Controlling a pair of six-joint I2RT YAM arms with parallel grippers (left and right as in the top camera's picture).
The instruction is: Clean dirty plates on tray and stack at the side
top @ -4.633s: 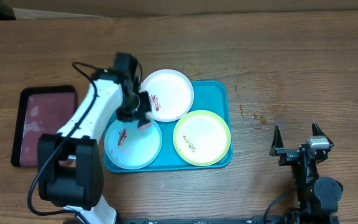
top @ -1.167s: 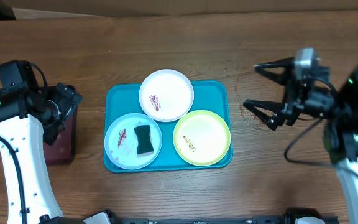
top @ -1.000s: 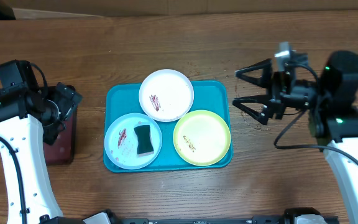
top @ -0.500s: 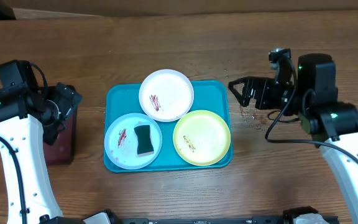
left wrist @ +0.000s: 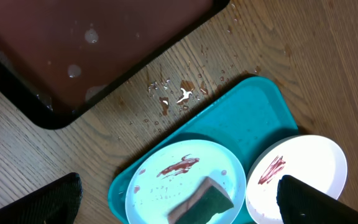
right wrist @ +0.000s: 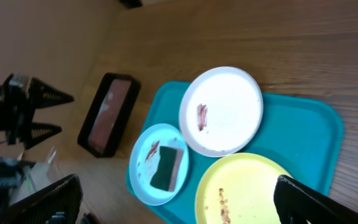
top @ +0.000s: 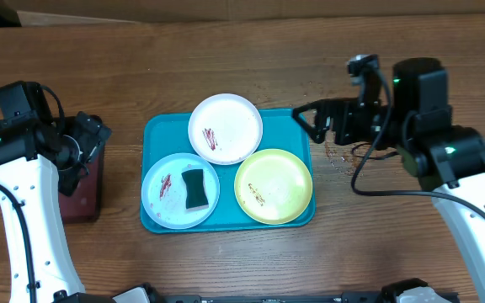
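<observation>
Both arms look like the same build from my end. Left arm (top: pixel 25 215): long white shell link, black joint housings, thin black cable (top: pixel 53 99) looping off the upper joint. Right arm (top: pixel 428 151): same white link lower down and bulky black housings, with 2 green LEDs (top: pixel 397 82) lit. It also has a slack cable loop (top: pixel 365 181) in black and a small grey camera block (top: pixel 362 62) on top. Right gripper (top: pixel 304 124): all black, angular frame. The wrist cams show only matte black tapered tips: left fingers (left wrist: pixel 51 200), right fingers (right wrist: pixel 45 202). Screws and markings are too small to read.
</observation>
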